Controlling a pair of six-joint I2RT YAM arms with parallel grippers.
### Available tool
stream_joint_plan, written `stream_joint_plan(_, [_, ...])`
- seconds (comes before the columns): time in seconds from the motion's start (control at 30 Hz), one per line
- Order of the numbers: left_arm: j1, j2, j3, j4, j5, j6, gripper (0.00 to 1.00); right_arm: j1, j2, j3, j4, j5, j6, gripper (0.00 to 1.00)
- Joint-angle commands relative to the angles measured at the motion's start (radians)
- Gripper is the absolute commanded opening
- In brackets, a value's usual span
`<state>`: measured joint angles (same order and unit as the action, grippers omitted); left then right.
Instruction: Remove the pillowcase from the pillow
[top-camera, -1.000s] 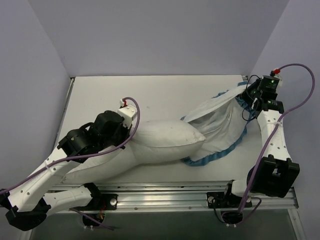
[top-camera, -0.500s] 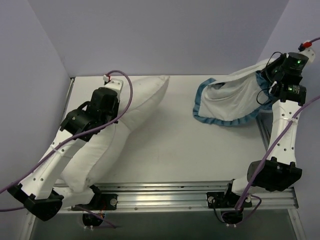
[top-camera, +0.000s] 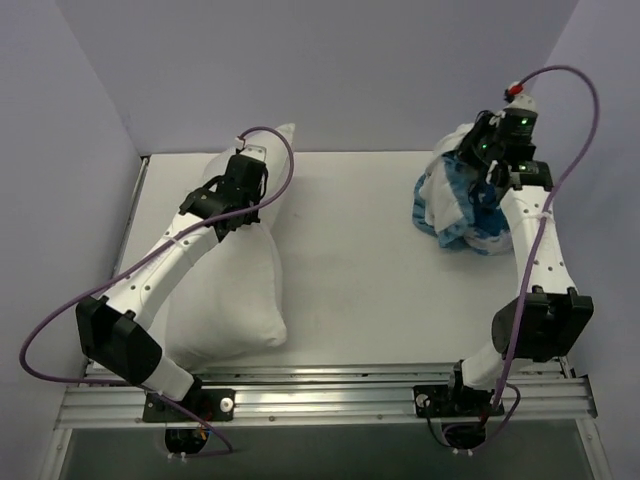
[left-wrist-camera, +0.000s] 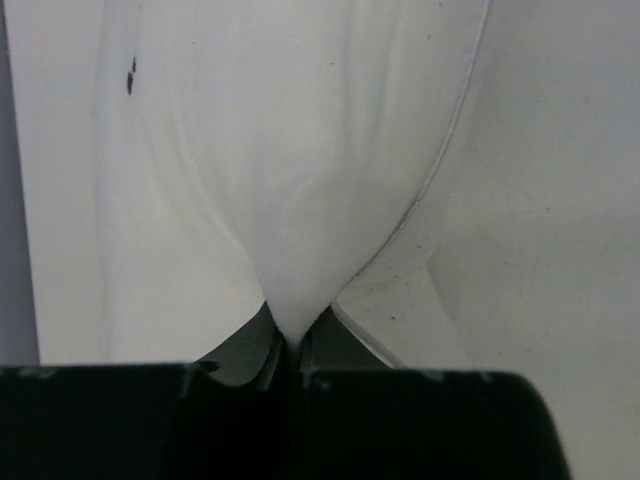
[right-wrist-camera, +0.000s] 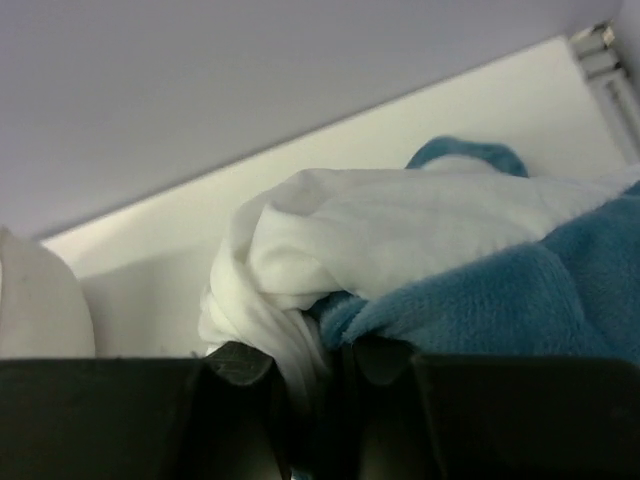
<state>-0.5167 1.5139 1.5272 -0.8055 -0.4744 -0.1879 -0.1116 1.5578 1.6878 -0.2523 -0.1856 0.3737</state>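
The plain white pillow (top-camera: 228, 300) lies along the table's left side, one corner raised toward the back wall. My left gripper (top-camera: 243, 205) is shut on a pinch of the pillow's fabric (left-wrist-camera: 300, 200), which fans out from the jaws (left-wrist-camera: 290, 345). The pillowcase (top-camera: 455, 210) hangs apart from it at the back right as a crumpled bunch of blue ruffle and white lining. My right gripper (top-camera: 478, 160) is shut on the pillowcase (right-wrist-camera: 400, 230), white and blue folds caught between the fingers (right-wrist-camera: 320, 370). The pillow (right-wrist-camera: 30, 300) shows at that view's left edge.
White table (top-camera: 350, 260) enclosed by lilac walls at the back and both sides. A metal rail (top-camera: 330, 385) with both arm bases runs along the near edge. Table's right edge strip (right-wrist-camera: 610, 55) lies close behind the pillowcase.
The pillow came fully out of the pillowcase. My left arm swung it to the left and back; my right arm lifted the pillowcase to the back right, and still holds it up, bunched.
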Motion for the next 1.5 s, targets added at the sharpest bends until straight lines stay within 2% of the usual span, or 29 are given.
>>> stream_joint_plan(0.0, [0.001, 0.012, -0.001, 0.229, 0.072, -0.039, 0.05, 0.065, 0.062, -0.167, 0.1, 0.032, -0.016, 0.07])
stream_joint_plan(0.03, [0.001, 0.023, -0.007, 0.253, 0.115, -0.047, 0.08, 0.076, 0.094, -0.2, 0.114, 0.037, -0.003, 0.08])
stream_joint_plan(0.07, [0.001, 0.038, -0.016, 0.262, 0.135, -0.057, 0.18, 0.087, 0.111, -0.227, 0.128, 0.037, 0.005, 0.09])
stream_joint_plan(0.13, [0.001, 0.049, -0.022, 0.281, 0.18, -0.091, 0.26, 0.125, 0.175, -0.28, 0.148, 0.025, 0.014, 0.16])
stream_joint_plan(0.23, [0.001, 0.039, -0.038, 0.301, 0.207, -0.125, 0.53, 0.176, 0.246, -0.306, 0.147, 0.011, 0.016, 0.26])
stream_joint_plan(0.27, [0.001, 0.017, -0.041, 0.302, 0.217, -0.13, 0.67, 0.184, 0.254, -0.309, 0.143, -0.009, 0.024, 0.29])
stream_joint_plan(0.3, [0.001, 0.005, -0.045, 0.299, 0.217, -0.136, 0.74, 0.19, 0.258, -0.31, 0.14, -0.017, 0.022, 0.33])
stream_joint_plan(0.4, [0.001, -0.061, -0.042, 0.276, 0.217, -0.143, 0.91, 0.22, 0.249, -0.3, 0.118, -0.021, 0.014, 0.59])
stream_joint_plan(0.47, [0.003, -0.122, -0.038, 0.246, 0.215, -0.147, 0.96, 0.234, 0.222, -0.271, 0.088, -0.02, 0.007, 0.69])
stream_joint_plan(0.5, [0.001, -0.141, -0.033, 0.233, 0.214, -0.15, 0.97, 0.236, 0.206, -0.261, 0.062, -0.018, 0.005, 0.77])
stream_joint_plan(0.6, [0.003, -0.222, -0.007, 0.177, 0.197, -0.15, 0.94, 0.24, 0.125, -0.221, 0.016, -0.015, 0.001, 0.88])
stream_joint_plan(0.8, [0.003, -0.372, 0.057, 0.056, 0.166, -0.128, 0.94, 0.239, -0.06, -0.108, -0.103, 0.034, -0.031, 0.99])
stream_joint_plan(1.03, [0.003, -0.552, 0.096, -0.06, 0.097, -0.116, 0.94, 0.234, -0.312, -0.056, -0.225, 0.162, -0.064, 1.0])
stream_joint_plan(1.23, [0.003, -0.734, 0.103, -0.165, 0.007, -0.122, 0.94, 0.234, -0.549, -0.069, -0.286, 0.342, -0.107, 1.0])
stream_joint_plan(1.3, [0.003, -0.796, 0.097, -0.211, -0.021, -0.142, 0.94, 0.234, -0.612, -0.1, -0.303, 0.411, -0.131, 1.0])
stream_joint_plan(1.47, [0.003, -0.949, -0.028, -0.254, -0.069, -0.133, 0.94, 0.236, -0.859, -0.246, -0.292, 0.558, -0.171, 1.0])
